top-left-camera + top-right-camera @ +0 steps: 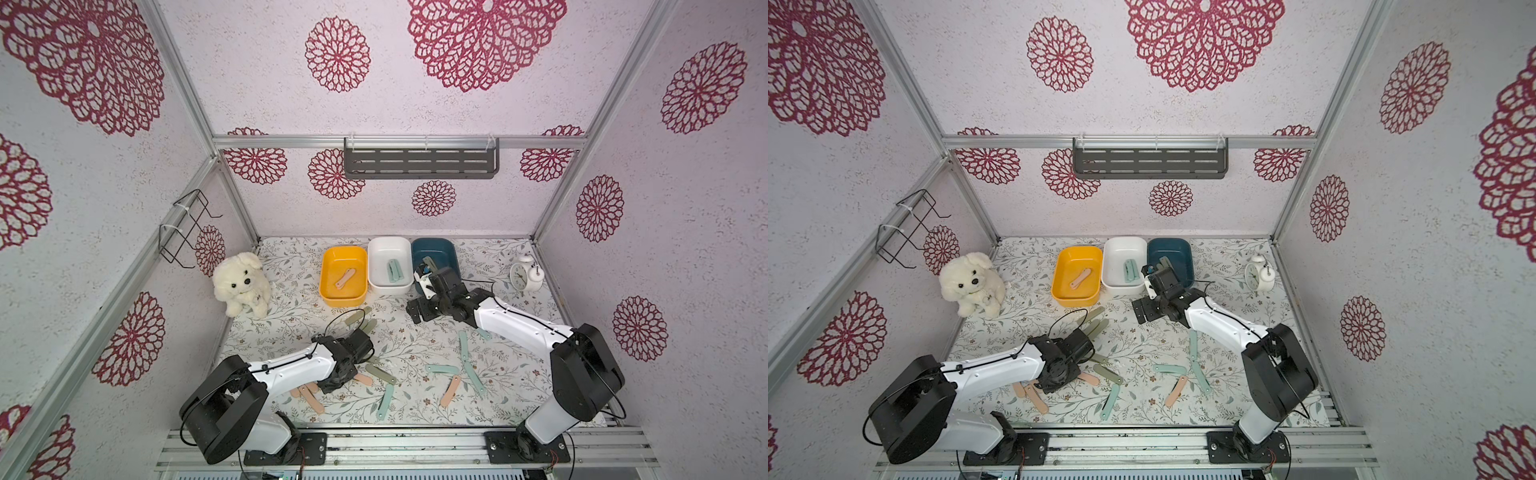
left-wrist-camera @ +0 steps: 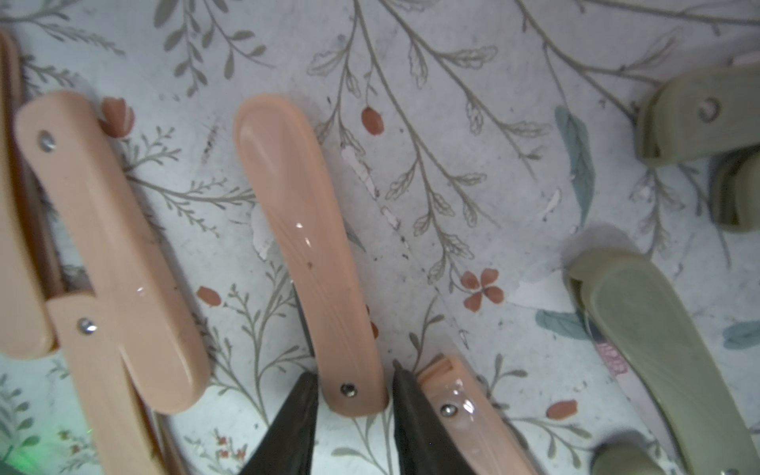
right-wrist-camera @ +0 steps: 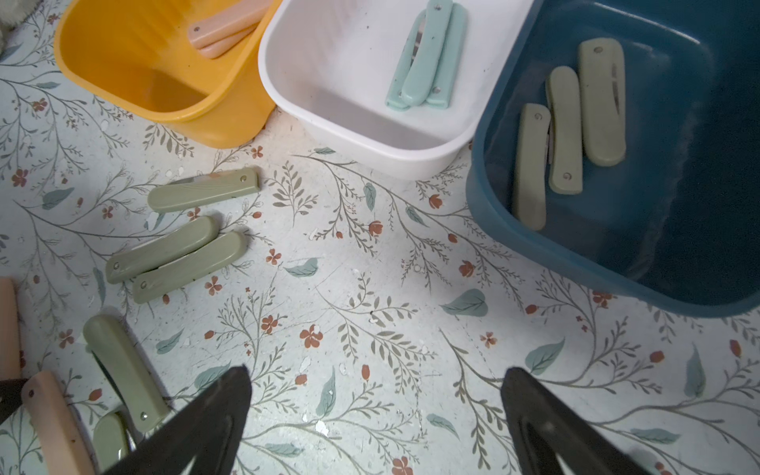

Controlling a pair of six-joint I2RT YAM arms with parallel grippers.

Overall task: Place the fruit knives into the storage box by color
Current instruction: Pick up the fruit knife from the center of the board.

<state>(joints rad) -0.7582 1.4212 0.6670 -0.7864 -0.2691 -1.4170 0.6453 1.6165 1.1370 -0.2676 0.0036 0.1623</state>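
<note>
1. Loose knives (image 1: 441, 368) lie scattered around the tabletop's (image 1: 415, 328) 6 o'clock.
2. Left tool (image 2: 354, 370), narrow, straddles a pink knife (image 2: 304, 230) lying at 7 o'clock.
3. Right tool (image 3: 376, 371) hangs wide, empty, at 12 o'clock by the blue box (image 3: 477, 197), which holds green knives (image 3: 565, 131).

Storage boxes (image 1: 380, 259) sit side by side at twelve o'clock on the table (image 1: 415, 332); plush dog (image 1: 241, 284) at ten, alarm clock (image 1: 524, 274) at two, fruit knives (image 1: 441, 368) toward six.
</note>
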